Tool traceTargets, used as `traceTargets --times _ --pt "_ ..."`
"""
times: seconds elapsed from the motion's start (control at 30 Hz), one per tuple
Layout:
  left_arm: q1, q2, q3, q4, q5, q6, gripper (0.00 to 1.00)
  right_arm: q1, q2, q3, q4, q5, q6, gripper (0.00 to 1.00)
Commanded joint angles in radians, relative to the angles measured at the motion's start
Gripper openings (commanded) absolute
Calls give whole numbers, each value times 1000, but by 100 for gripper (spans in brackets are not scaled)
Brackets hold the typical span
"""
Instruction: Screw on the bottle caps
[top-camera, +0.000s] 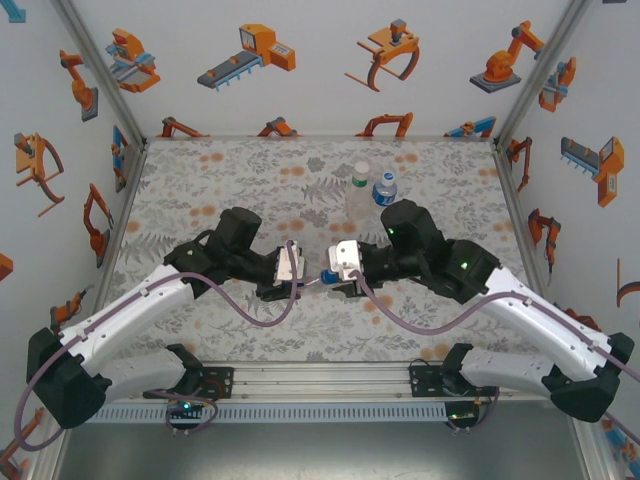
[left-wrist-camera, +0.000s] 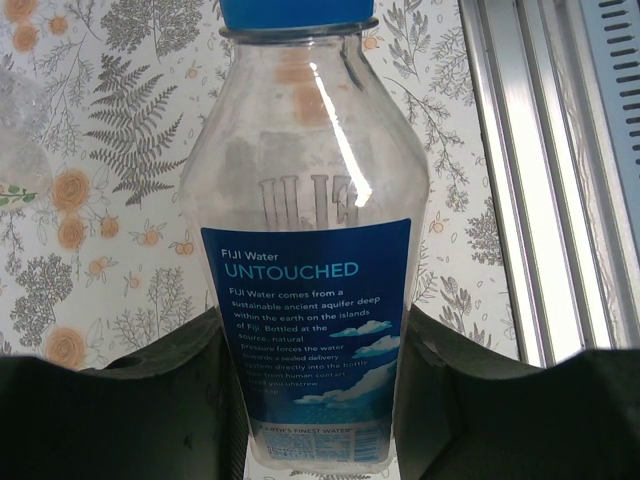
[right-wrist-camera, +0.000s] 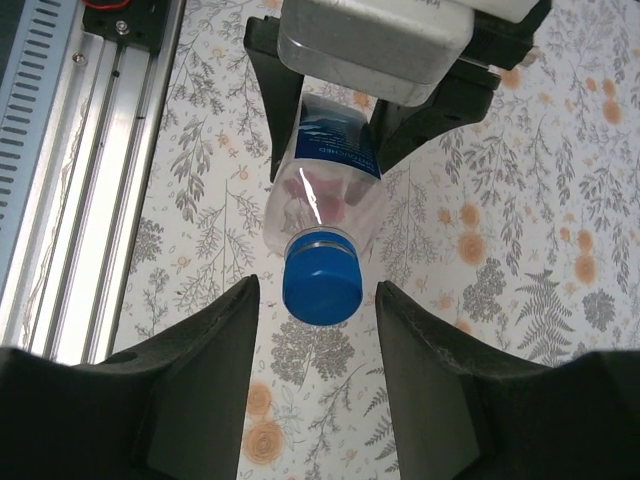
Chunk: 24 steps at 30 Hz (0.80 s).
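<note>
Blue cap centred between right gripper fingers, untouched.
Left gripper clamps the bottle at its labelled end; right jaws parted.

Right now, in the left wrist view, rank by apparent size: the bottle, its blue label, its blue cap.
1. bottle
2. blue label
3. blue cap, though the frame's top edge crops it

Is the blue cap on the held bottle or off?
On: the round blue plastic cap sits on the neck of the clear blue-labelled plastic bottle. Tightness: cannot tell.
</note>
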Motion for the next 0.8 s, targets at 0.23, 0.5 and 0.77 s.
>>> traceTargets --times 0.23,0.5,0.77 --pt "-3 2 25 3 38 20 0 0 7 -22 51 -30 -30 38" --pt "-3 2 27 3 37 19 0 1 -3 -47 92 -25 47 21" --pt "-3 5 29 3 34 20 0 1 -38 -123 246 175 625 0"
